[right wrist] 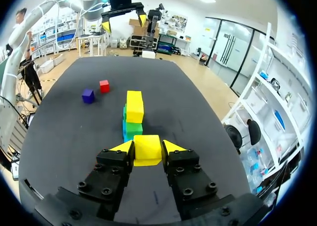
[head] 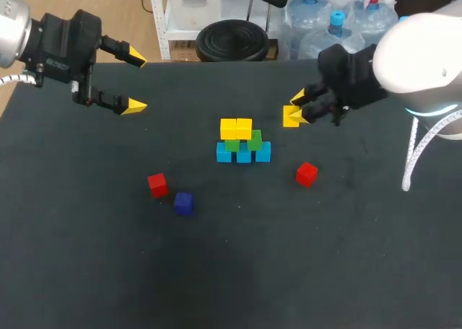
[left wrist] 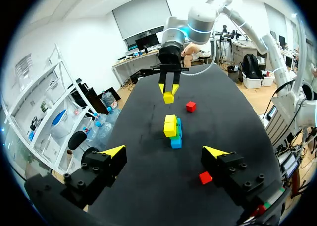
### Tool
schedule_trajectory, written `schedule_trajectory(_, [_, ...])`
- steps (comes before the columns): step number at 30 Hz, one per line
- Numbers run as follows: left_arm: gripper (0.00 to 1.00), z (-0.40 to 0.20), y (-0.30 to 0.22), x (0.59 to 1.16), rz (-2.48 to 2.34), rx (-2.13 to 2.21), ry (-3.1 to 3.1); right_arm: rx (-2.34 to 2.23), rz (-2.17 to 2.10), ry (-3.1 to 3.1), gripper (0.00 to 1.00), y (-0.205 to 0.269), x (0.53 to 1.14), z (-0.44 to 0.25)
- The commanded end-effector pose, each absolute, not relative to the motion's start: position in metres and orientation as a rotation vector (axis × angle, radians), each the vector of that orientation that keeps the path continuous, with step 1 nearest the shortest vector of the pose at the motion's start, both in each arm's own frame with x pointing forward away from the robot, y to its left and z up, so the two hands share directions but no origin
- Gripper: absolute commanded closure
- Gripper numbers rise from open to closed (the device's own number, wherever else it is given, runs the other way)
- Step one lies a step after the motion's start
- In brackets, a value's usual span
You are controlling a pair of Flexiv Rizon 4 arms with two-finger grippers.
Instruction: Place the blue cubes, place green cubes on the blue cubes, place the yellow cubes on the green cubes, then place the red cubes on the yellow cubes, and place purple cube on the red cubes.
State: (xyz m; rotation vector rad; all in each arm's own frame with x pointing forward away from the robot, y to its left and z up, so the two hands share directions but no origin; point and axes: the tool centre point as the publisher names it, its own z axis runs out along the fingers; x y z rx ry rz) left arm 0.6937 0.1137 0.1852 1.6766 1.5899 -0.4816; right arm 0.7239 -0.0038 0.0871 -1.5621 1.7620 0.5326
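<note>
yellow cube (head: 290,117) | smooth, square-edged, clamped in right hand (right wrist: 147,147) | left hand (head: 136,81) spread wide, released

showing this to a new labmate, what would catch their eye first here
The small stack of cubes in the middle of the black table draws the eye first: blue at the bottom, green above, yellow on top. Next comes the right gripper, to the stack's right, shut on a yellow cube. A red cube and a purple cube lie loose at the front left, another red cube at the right.
</note>
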Motion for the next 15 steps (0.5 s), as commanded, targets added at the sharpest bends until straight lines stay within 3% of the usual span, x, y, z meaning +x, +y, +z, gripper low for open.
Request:
schedule_trajectory(1, [0.00,0.184,0.115,0.693,-0.481,1.675,1.583,-1.564,0.545,1.760,1.00,0.003,0.728,0.084])
schedule_trajectory(15, [0.00,0.184,0.115,0.693,-0.481,1.675,1.583,-1.568,0.576,1.757,1.00,0.023,0.723,0.081])
